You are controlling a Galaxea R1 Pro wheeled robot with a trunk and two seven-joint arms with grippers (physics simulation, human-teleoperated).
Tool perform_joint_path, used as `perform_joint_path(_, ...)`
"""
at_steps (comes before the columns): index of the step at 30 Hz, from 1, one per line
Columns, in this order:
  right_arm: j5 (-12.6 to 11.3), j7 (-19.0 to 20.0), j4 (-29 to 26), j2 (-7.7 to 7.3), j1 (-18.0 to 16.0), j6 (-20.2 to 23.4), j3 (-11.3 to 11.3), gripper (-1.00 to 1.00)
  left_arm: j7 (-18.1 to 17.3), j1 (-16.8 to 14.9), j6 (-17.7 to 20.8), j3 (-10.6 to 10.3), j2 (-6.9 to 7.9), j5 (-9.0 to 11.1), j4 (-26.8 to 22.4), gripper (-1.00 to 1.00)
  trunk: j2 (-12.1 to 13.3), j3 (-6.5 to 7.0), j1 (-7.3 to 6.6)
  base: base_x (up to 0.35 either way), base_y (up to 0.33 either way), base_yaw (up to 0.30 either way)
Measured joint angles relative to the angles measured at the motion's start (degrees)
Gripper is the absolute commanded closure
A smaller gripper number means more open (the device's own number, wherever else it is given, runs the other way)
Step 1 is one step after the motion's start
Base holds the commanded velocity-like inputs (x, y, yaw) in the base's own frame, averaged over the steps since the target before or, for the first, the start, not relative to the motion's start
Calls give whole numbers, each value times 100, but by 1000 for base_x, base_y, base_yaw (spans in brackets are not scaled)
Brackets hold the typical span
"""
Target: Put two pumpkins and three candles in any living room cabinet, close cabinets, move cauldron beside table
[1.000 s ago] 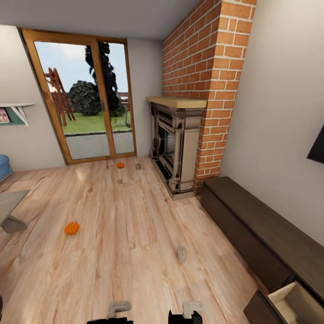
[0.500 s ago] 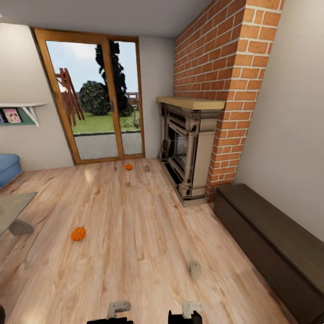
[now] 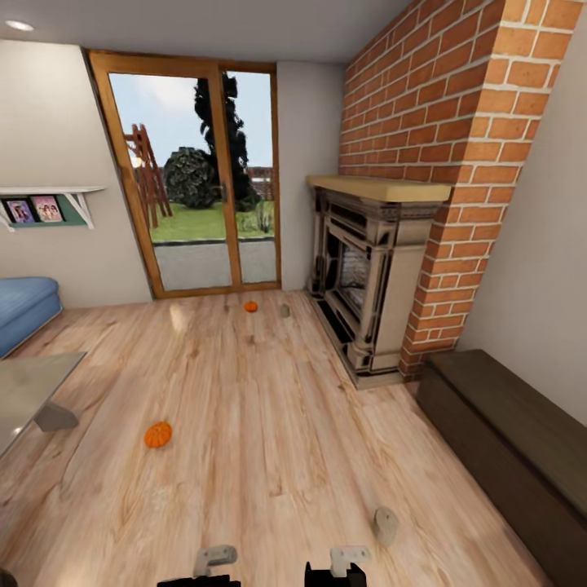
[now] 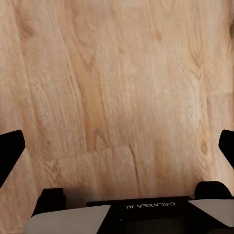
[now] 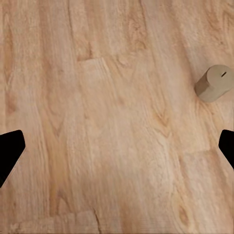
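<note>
- The left gripper is hanging over bare wooden floor, its black fingertips spread wide apart with nothing between them; the housing is showing upside-down lettering reading "GALAXEA AI".
- The right gripper is likewise standing spread apart over the planks, holding nothing.
- A near candle is standing on the floor just ahead of the robot, toward its right; the right wrist view is catching it too.
- A near pumpkin is sitting beside the glass table.
- A far pumpkin and a far candle are lying near the glass door.
- The dark cabinet is running along the right wall, past the fireplace.
</note>
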Motion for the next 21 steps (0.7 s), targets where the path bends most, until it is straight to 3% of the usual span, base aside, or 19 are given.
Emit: perform_joint_path(21,0,0,8,0,0,0,0,-100,-4,0,0,0,3,0,0,-100,0,0,0,309,202,0)
